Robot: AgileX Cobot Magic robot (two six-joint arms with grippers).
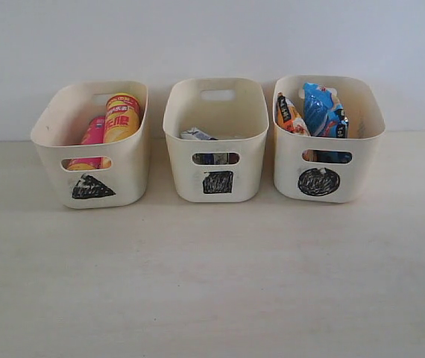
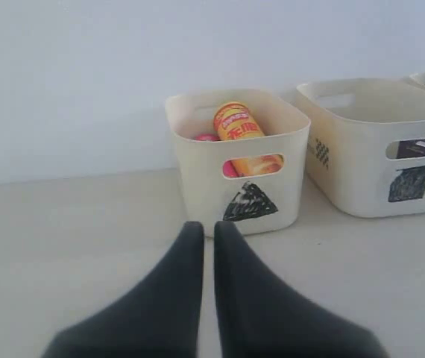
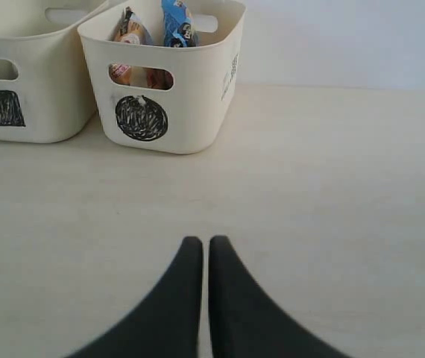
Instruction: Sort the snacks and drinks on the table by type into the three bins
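Leaning together inside the left cream plastic tub with black scribbled triangle (image 1: pixel 48 128): tall yellow chip can (image 1: pixel 121 115) and pink chip can (image 1: pixel 93 133). Lying low in the middle square-marked tub (image 1: pixel 177 112): blue-and-white box carton (image 1: pixel 196 135). Standing in the right circle-marked tub (image 1: pixel 367 112): orange-white-black crinkly bag (image 1: pixel 290 115), blue-black crinkly bag (image 1: pixel 324 110). All in a row on pale beige wood-grained table (image 1: pixel 212 276). Left gripper (image 2: pixel 207 227) and right gripper (image 3: pixel 206 242) pressed together, pinching nothing, well short of the tubs.
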